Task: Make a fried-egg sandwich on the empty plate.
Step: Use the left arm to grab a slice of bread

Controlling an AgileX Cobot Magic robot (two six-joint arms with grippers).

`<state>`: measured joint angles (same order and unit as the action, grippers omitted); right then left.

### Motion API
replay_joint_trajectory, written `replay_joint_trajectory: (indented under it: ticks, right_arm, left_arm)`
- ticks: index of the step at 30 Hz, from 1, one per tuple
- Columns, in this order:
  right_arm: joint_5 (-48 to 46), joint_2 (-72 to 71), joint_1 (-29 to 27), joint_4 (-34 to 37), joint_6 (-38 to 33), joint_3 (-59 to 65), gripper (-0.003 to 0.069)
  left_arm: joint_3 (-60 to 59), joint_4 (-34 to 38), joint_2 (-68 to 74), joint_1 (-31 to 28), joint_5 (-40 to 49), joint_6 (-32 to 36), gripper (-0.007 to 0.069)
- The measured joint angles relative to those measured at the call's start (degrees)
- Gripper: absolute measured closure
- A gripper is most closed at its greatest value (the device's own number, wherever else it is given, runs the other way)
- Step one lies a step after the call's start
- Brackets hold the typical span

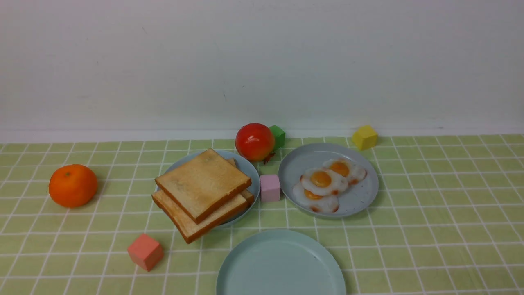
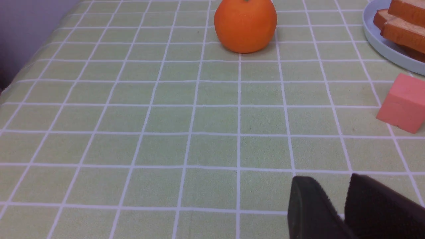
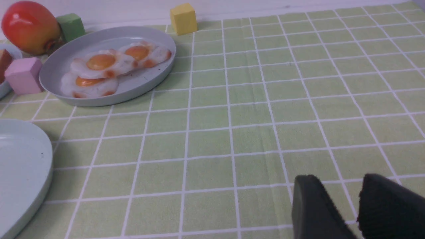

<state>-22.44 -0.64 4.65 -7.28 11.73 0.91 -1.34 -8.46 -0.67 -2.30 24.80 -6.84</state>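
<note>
The green checked surface [image 1: 430, 213] carried everything. Your left jaws stood narrowly parted, holding nothing; the stacked toast [image 1: 203, 183] sat well ahead, off to their right. Your right jaws were likewise narrow and held nothing; the three eggs [image 3: 99, 64] lay on a grey plate [image 3: 109, 99] well ahead to their left, the empty plate [image 3: 20, 159] nearer, also left.

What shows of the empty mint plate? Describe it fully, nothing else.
The empty plate is round, smooth and pale mint with a low raised rim, plastic-looking, bare but for a tiny dark speck. It lies flat on the green checked tablecloth, nearest the robot, in front of the toast plate and the egg plate, touching neither. The front view cuts off its near edge.
</note>
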Motion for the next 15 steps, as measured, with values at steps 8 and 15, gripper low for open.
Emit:
replay_joint_trajectory:
  ticks: [8,15]
  right_arm:
    - [0.0,0.0,0.0,0.0,0.0,0.0,0.0418]
    - [0.0,0.0,0.0,0.0,0.0,0.0,0.0418]
  left_arm:
    - [0.0,0.0,0.0,0.0,0.0,0.0,0.0427]
    - [0.0,0.0,0.0,0.0,0.0,0.0,0.0418]
